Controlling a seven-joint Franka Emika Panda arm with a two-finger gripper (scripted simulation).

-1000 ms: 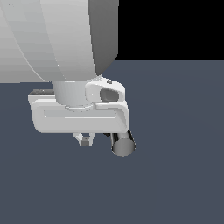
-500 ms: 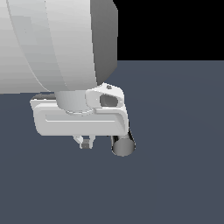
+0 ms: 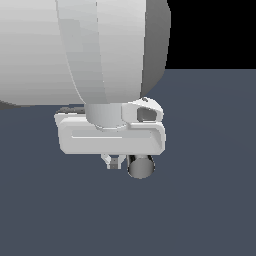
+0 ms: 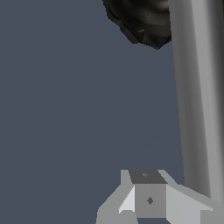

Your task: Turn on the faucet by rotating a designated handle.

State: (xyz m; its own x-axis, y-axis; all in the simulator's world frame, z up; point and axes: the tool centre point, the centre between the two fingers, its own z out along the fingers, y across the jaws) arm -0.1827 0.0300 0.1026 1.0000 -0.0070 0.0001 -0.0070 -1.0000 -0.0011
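The white robot arm [image 3: 85, 50] fills the upper left of the exterior view, its hand hanging low over the dark blue-grey counter [image 3: 210, 200]. Below the hand, near the frame's centre, the gripper [image 3: 114, 162] shows only as small pale finger stubs pressed close together. In the wrist view the gripper [image 4: 148, 199] sits at the lower centre, and its fingertips appear shut together with nothing between them.

The handle [image 3: 141, 166] pokes out just beside the gripper in the exterior view, seen end-on as a grey disc under the hand's lower right edge. In the wrist view the handle [image 4: 194, 96] is a long silver bar down the right side, just beside the fingers; whether it touches them is unclear. The faucet's black ridged base [image 4: 140, 22] sits at the upper centre.
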